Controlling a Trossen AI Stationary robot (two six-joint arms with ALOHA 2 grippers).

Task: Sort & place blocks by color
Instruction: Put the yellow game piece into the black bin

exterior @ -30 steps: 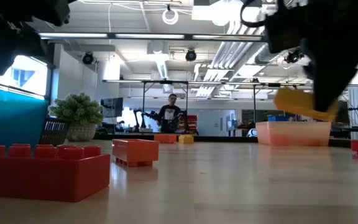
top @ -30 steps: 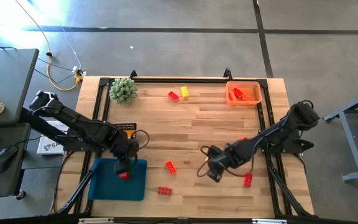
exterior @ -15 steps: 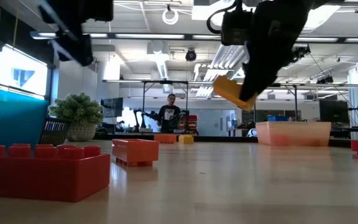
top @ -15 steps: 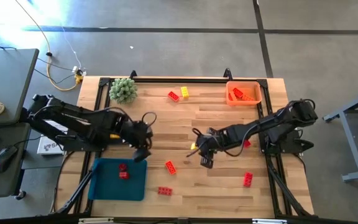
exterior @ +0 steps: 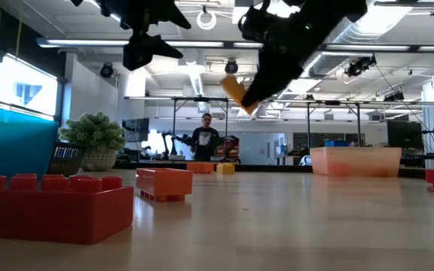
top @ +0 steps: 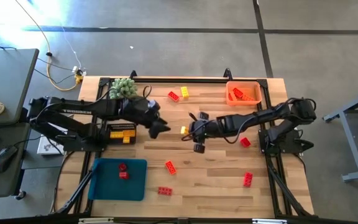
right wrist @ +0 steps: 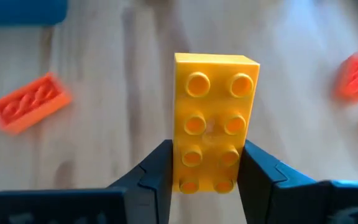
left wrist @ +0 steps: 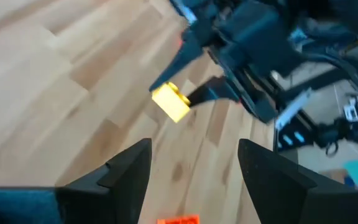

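My right gripper is over the table's middle, shut on a yellow studded block, also seen in the low view. My left gripper hovers just left of that block, open and empty, facing it. Loose blocks lie flat on the wood: red and yellow near the far edge, orange and red near the front, and red ones on the right. My right gripper pinches the yellow block between its two fingers, on the block's long sides near one end. The fingers lie along the block, whose studded face is toward the wrist camera. They reach in from the table's right. The block is lifted clear and tilted.
A blue tray at the near left holds red blocks. An orange bin at the far right holds blocks. A green plant ball sits at the far left. A yellow object lies under the left arm.
My left gripper has risen from over the blue tray and swung toward the far edge and the table's middle. My right gripper has carried the yellow block, lifted, from the near right toward the left and the far edge, until the two grippers face each other.
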